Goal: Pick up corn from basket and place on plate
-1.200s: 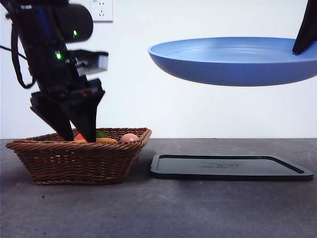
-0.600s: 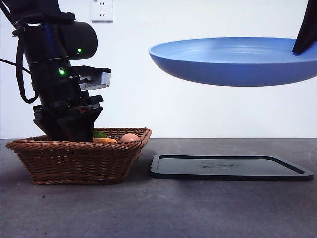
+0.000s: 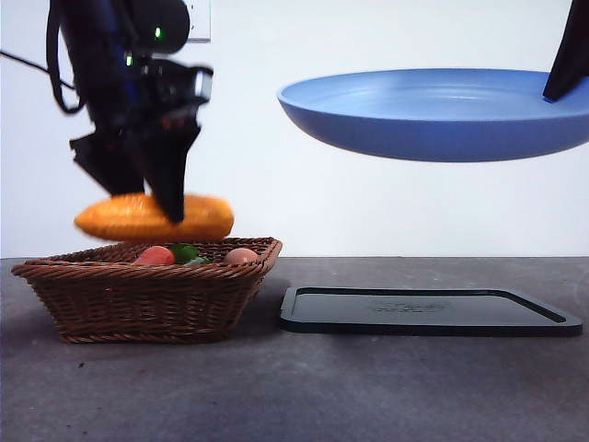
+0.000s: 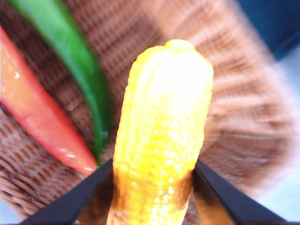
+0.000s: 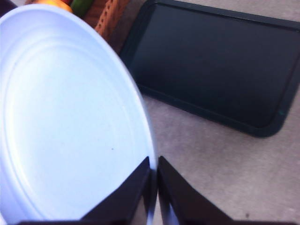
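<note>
My left gripper (image 3: 147, 207) is shut on the corn (image 3: 153, 217), an orange-yellow ridged cob held level just above the brown wicker basket (image 3: 147, 295) at the left. In the left wrist view the corn (image 4: 161, 140) stands between the two black jaws, with the basket (image 4: 234, 117) weave blurred behind it. The blue plate (image 3: 433, 115) hangs high at the right, above the table. My right gripper (image 5: 153, 176) is shut on the plate (image 5: 65, 122) rim, and only its dark tip (image 3: 569, 55) shows at the top right corner of the front view.
A flat black tray (image 3: 428, 310) lies on the grey table right of the basket, under the plate. In the basket lie a red-orange fruit (image 3: 155, 255), a green piece (image 3: 187, 250) and a pale pink ball (image 3: 241, 255). A red pepper (image 4: 37, 112) and a green pepper (image 4: 79, 70) show below the corn.
My left gripper was down in the basket; it has closed on the corn and risen with it clear of the rim. The plate and right gripper have not moved.
</note>
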You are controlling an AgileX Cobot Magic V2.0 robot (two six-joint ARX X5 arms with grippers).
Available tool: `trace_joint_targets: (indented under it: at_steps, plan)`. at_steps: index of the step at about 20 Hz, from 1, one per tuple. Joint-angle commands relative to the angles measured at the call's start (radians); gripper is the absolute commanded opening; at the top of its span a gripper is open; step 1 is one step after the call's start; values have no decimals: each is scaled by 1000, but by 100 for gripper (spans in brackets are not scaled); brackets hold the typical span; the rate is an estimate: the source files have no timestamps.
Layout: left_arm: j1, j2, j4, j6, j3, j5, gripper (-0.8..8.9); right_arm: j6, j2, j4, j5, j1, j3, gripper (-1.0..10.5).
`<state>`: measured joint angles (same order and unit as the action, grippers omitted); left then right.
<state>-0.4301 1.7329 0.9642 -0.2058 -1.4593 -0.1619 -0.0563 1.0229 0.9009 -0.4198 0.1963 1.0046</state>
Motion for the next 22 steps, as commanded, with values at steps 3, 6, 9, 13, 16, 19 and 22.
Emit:
trace_joint_targets:
  at_steps: [3,6,9,13,16,19,22]
  plan:
    - [-21,3,114,43,-143,-232,163,-12,90,-11,55,2,20,3]
    - [-52,-5,113,43,-167,-397,163,-21,196,-35,54,2,20,3]
    - [-108,-5,90,42,-167,-427,163,-44,301,-89,26,5,20,3]
    - [-216,-5,-26,42,-166,-377,163,-95,390,-175,-90,15,20,3]
    - [-289,14,-91,27,-166,-248,163,-101,401,-198,-108,21,20,3]
    - [-322,64,-97,15,-166,-173,163,-101,401,-197,-107,20,20,3]
    - [-337,140,-92,16,-166,-153,163,-101,401,-197,-108,17,20,3]
